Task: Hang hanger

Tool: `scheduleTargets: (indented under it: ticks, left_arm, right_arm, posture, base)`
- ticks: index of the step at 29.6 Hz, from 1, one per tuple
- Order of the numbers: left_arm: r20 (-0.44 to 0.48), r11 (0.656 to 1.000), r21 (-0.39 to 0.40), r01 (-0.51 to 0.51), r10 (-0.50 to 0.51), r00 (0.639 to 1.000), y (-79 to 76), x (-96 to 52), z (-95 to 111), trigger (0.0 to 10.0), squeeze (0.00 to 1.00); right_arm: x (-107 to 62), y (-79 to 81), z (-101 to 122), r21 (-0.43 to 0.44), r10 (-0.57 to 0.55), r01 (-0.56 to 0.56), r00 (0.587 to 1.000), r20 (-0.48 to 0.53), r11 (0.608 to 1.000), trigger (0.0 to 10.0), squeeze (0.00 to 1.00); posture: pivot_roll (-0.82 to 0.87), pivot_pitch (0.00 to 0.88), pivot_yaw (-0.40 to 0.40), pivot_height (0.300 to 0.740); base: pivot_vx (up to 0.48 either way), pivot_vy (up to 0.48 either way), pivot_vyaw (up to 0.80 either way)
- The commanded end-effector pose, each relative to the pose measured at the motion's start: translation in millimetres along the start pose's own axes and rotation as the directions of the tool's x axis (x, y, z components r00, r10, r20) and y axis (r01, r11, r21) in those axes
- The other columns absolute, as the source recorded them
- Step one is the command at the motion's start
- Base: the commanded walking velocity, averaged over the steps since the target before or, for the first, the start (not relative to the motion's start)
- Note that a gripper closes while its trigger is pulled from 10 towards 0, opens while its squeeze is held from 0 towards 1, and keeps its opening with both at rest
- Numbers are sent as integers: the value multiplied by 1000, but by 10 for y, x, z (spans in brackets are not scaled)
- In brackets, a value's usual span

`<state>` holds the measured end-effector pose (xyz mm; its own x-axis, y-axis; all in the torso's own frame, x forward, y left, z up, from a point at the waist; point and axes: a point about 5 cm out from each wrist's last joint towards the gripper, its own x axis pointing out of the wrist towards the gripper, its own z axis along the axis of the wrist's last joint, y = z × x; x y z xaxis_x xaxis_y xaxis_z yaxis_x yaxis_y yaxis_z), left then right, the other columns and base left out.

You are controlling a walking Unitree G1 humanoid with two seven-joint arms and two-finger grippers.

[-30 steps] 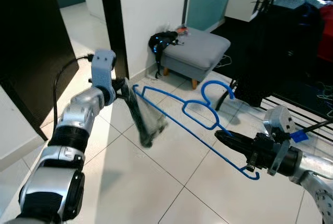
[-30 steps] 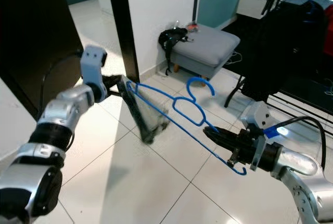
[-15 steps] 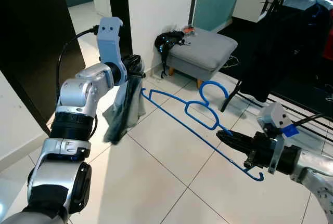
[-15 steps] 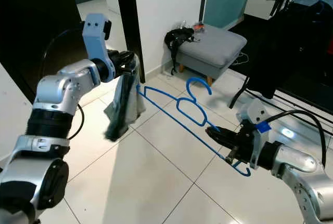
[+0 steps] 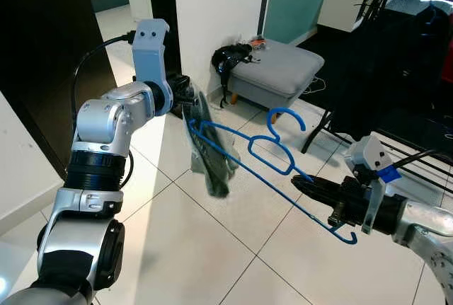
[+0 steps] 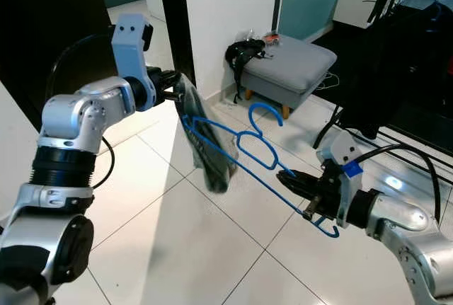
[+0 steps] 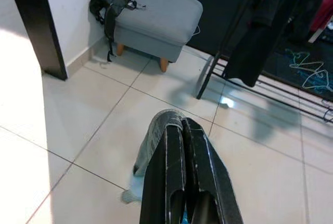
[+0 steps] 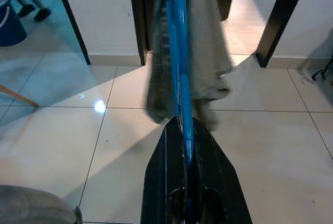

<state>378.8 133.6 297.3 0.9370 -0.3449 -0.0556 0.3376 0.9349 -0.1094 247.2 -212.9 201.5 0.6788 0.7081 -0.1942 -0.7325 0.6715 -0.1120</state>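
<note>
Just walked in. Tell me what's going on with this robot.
The right pincer is shut on one end of a blue hanger, holding it out above the tiled floor. The left pincer grips a grey cloth at the hanger's far end. A clothes rack stands to the robot's right.

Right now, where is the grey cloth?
In the left eye view, the grey cloth hangs from the left gripper, draped against the left end of the blue plastic hanger over the white tiled floor.

Both arms reach forward, left hand (image 5: 190,100) and right hand (image 5: 301,186) clamped.
</note>
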Motion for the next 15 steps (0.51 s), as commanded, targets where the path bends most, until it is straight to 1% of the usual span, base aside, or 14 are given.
scheduleTargets:
  ticks: [1, 2, 4, 6, 8, 9, 11, 12, 15]
  left_arm:
    - [4, 999, -25, 22, -22, 1000, -63, -14, 15, 10000, 0]
    - [4, 999, -25, 22, -22, 1000, -63, -14, 15, 10000, 0]
    - [8, 995, -59, 86, -85, 996, -209, -33, 56, 10000, 0]
    - [13, 991, -70, 118, -117, 993, -288, -53, 85, 10000, 0]
    - [14, 991, -69, 117, -117, 993, -299, -59, 94, 10000, 0]
    - [16, 991, -70, 111, -110, 994, -298, -62, 98, 10000, 0]
    - [18, 992, -76, 96, -95, 995, -288, -61, 105, 10000, 0]
    - [18, 992, -76, 96, -95, 995, -288, -61, 105, 10000, 0]
    - [18, 994, -80, 78, -76, 997, -273, -60, 109, 10000, 0]
  right_arm:
    - [-28, -20, 11, -5, -23, 23, 1000, -9, 1000, 10000, 0]
    - [-28, -20, 11, -5, -23, 23, 1000, -9, 1000, 10000, 0]
    - [-2, -70, -4, 1, -73, 73, 997, -22, 997, 10000, 0]
    - [20, -95, -17, 3, -96, 96, 995, -34, 995, 10000, 0]
    - [28, -83, -17, 5, -87, 88, 995, -38, 996, 10000, 0]
    - [32, -58, -15, 8, -69, 69, 997, -40, 998, 10000, 0]
    - [28, 33, -42, 8, 2, -1, 998, -68, 1000, 10000, 0]
    - [28, 33, -42, 8, 2, -1, 998, -68, 1000, 10000, 0]
    - [11, 103, -95, 17, 56, -55, 993, -103, 998, 10000, 0]
  posture:
    - [-49, 91, 18, 740]
    - [-49, 91, 18, 740]
    - [-47, 91, 19, 740]
    - [-47, 91, 19, 740]
    - [-47, 91, 19, 740]
    - [-47, 91, 19, 740]
    - [-40, 92, 19, 740]
    - [-40, 92, 19, 740]
    - [-40, 92, 20, 740]
  base:
    - [0, 0, 0]
    - [0, 0, 0]
    - [0, 0, 0]
    - [0, 0, 0]
    - [0, 0, 0]
    - [0, 0, 0]
    - [0, 0, 0]
    - [0, 0, 0]
    - [0, 0, 0]
